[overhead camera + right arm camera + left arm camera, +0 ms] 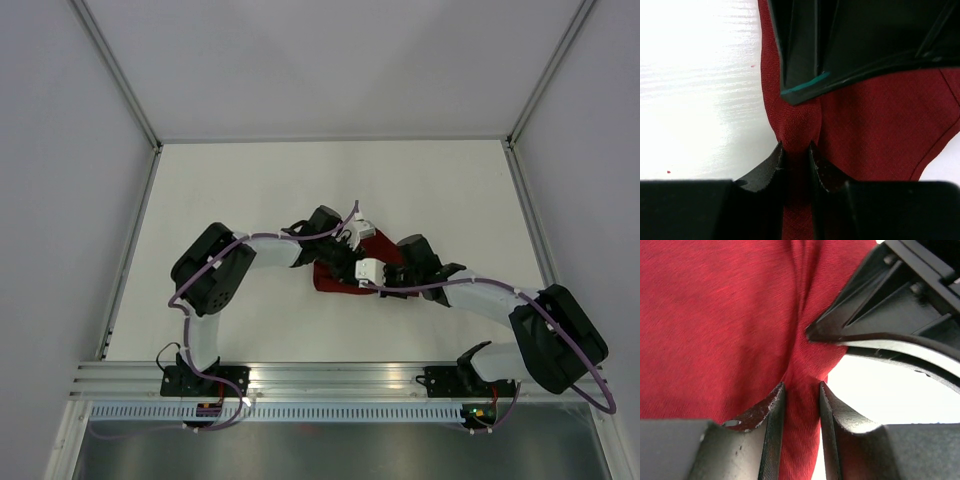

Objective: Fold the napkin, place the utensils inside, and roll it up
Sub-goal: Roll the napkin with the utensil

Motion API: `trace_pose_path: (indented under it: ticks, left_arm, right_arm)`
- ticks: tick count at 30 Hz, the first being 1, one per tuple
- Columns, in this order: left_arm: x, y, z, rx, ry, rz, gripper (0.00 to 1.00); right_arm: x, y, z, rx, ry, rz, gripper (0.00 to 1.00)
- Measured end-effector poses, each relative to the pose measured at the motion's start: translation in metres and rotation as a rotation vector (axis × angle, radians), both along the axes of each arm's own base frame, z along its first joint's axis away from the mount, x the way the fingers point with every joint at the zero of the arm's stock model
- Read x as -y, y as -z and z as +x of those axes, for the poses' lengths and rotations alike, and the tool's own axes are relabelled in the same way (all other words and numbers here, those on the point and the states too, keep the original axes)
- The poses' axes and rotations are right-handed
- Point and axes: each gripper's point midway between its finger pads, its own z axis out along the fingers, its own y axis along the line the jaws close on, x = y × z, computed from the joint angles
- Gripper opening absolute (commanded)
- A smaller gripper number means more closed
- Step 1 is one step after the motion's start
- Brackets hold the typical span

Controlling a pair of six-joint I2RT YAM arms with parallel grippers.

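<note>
The dark red napkin [335, 278] lies bunched on the white table at the middle, mostly hidden under both wrists. My left gripper [352, 252] is partly open around a fold of the napkin [715, 315]; cloth fills most of the gap between its fingers [775, 410]. My right gripper [388, 270] is shut on another fold of the napkin [870, 125], pinched between its fingers [772, 165]. The two grippers are close together over the cloth; each shows in the other's wrist view. No utensils are in view.
The white table [250, 200] is bounded by grey walls with metal rails at left and right. The aluminium rail [330, 375] holding both arm bases runs along the near edge.
</note>
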Motion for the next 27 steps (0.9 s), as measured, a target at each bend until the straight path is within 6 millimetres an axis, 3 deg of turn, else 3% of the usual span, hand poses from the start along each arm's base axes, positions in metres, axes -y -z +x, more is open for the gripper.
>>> trace_pose_path:
  ticks: [7,11,17,24,27]
  left_arm:
    - [-0.022,-0.013,0.018,-0.038,-0.164,-0.005,0.39]
    - [-0.036,-0.030,0.042,0.017,-0.293,-0.027,0.37]
    - [-0.065,-0.080,0.078,0.210,-0.535,-0.098,0.41]
    - [-0.104,-0.158,0.092,0.510,-0.755,-0.236,0.40]
    - [-0.121,-0.173,0.089,0.624,-0.813,-0.267,0.41]
  right_arm:
    - [-0.003,0.000,0.004,-0.017,0.000,-0.005,0.13]
    - [-0.003,0.000,0.004,-0.040,-0.004,-0.012,0.11]
    - [-0.002,0.001,0.005,-0.131,-0.007,-0.006,0.11]
    - [0.001,0.000,0.013,-0.366,-0.022,0.040,0.09]
    - [0.006,0.001,0.018,-0.497,-0.026,0.068,0.09]
